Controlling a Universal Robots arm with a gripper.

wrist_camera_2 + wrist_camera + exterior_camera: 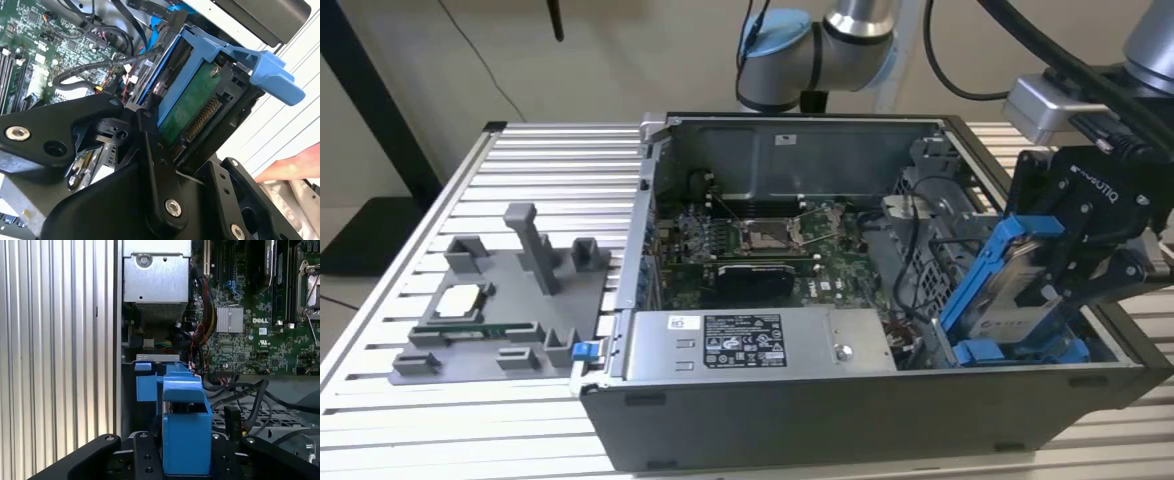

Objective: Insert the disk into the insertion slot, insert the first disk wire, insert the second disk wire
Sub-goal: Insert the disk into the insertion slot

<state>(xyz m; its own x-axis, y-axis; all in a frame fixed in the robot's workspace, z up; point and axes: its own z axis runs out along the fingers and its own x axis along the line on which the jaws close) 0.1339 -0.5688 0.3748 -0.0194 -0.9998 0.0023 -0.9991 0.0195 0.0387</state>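
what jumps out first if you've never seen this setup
The bright blue-framed disk, standing on edge in the black gripper at the exterior view's right end of the open computer case. Next the green motherboard in the case's middle, and a grey fixture at the exterior view's left.

The disk (1003, 305) is a flat silver-grey hard drive with a white label, clipped in a bright blue plastic carrier. It stands steeply tilted, almost on edge, clamped between the fingers of the claw (1061, 285). In the second wrist view its green circuit-board side and connector edge (192, 107) face outward. The insertion slot (150, 375), a grey metal cage with blue plastic parts, lies just beyond the claw, under the disk's lower end. The disk is not yet seated flat in it.
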